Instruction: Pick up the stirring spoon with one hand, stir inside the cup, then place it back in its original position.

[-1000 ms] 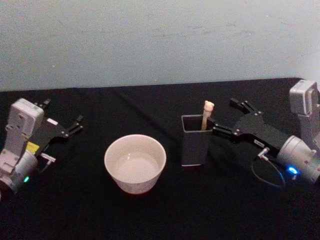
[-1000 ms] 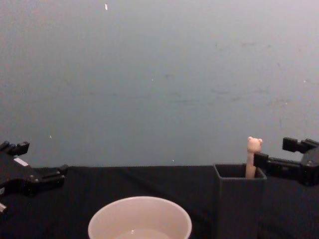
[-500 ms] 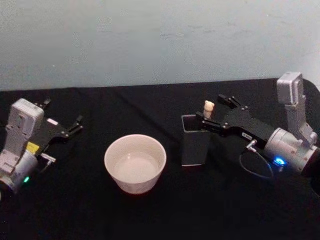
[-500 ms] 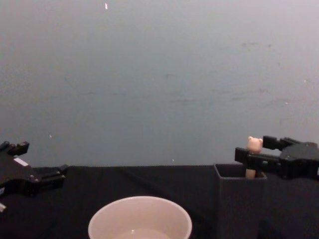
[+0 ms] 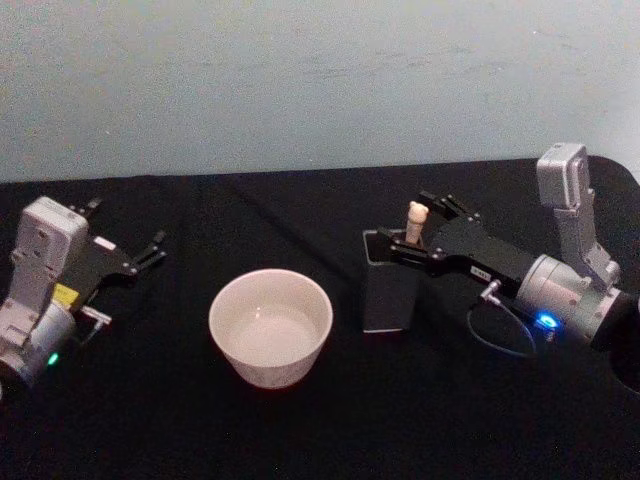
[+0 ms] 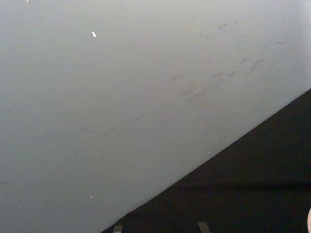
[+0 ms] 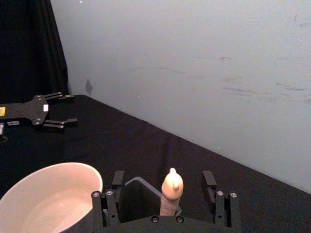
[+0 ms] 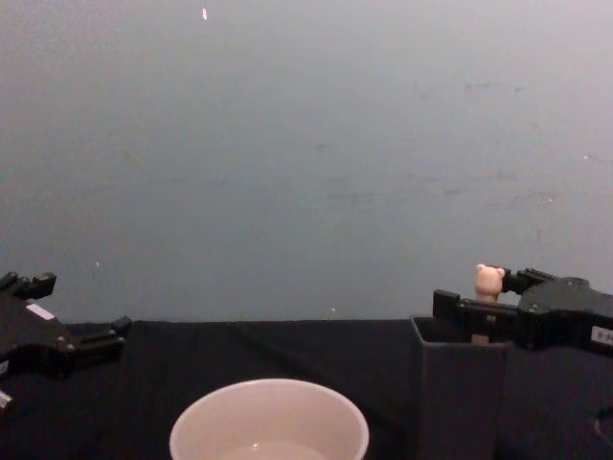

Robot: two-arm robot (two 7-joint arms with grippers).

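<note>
As it stands in its holder (image 5: 388, 295), the stirring spoon (image 5: 415, 221) is straddled by the wide-open right hand (image 5: 412, 226) — the left hand (image 5: 128, 226) is parked open, far left.

The stirring spoon's (image 5: 416, 216) shaft vanishes inside the dark holder (image 5: 388, 295) at the cup's (image 8: 269, 385) three o'clock. From chest height, the cup's base is cut off at six o'clock and the left gripper (image 8: 86, 303) is clipped at nine.
</note>
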